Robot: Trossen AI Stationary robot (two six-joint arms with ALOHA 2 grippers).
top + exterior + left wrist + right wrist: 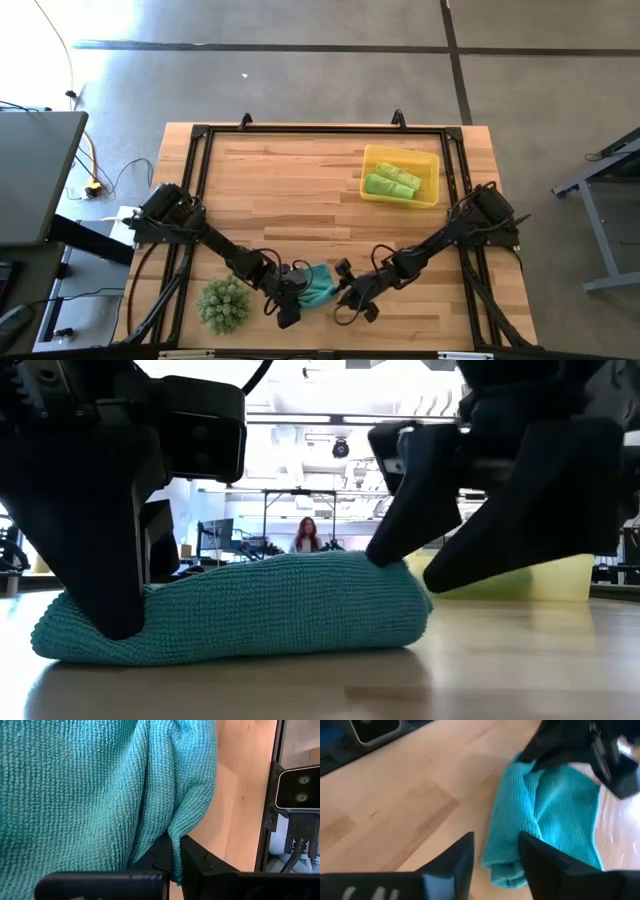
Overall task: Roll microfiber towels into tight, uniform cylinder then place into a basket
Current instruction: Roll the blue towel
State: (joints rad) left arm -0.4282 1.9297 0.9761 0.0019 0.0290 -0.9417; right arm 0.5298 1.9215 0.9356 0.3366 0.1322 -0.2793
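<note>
A teal microfiber towel (320, 286) lies near the table's front edge as a loose, thick roll, resting along its whole length (260, 610). My left gripper (288, 303) is at its left end, shut on the cloth. At the roll's right end my right gripper (495, 842) stands open, with that end (507, 870) just ahead of the gap between its fingers. At the far right, the yellow basket (430, 160) holds two rolled lime-green towels (392, 180). My left gripper pinches a fold of the teal towel (176, 840) between its two fingers, at the roll's left end. The fingers slant down from the table's left. The towel stays on the table, bunched around the fingers. My right gripper has one fingertip (388, 552) against the top of the roll's right end; whether it touches, I cannot tell.
A spiky green ball plant (222, 305) sits just left of my left gripper at the front edge. A black frame rail (205, 190) runs around the tabletop. Bare wood lies between the teal towel and the basket.
</note>
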